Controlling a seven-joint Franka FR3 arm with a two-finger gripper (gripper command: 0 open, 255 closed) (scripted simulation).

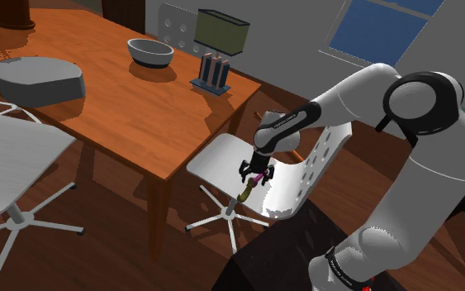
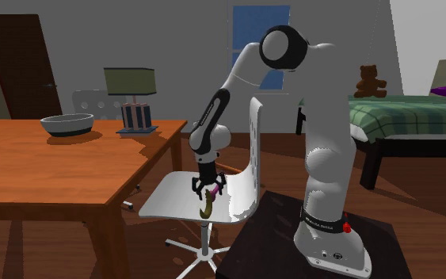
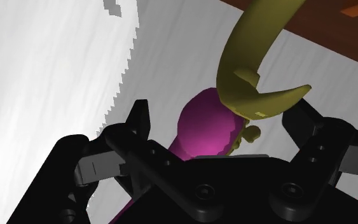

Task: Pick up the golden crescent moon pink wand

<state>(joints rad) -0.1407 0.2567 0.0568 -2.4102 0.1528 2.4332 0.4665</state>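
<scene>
- Grip is my first check: the gripper is open around the wand, not yet gripping it. Its two black fingers stand clear of the magenta shaft on either side, and the golden crescent sticks out past the fingertips.
- In the second exterior view the wand is crescent-down below the gripper over the white chair, near the middle of the seat. I cannot tell whether the crescent's tip is clear of the seat.
- In the shoulder view the gripper points almost straight down and the wand slants a little beneath it. I judge the open fingers to be near one end of the shaft, not its middle.
- I would close the fingers, then raise straight up and slowly, because the long part below the fingers could swing or pivot in the clasp.
- I would steer clear of the chair's back and the edge of the wooden table beside it. A knock on the crescent could lever the shaft out of the fingers.
</scene>
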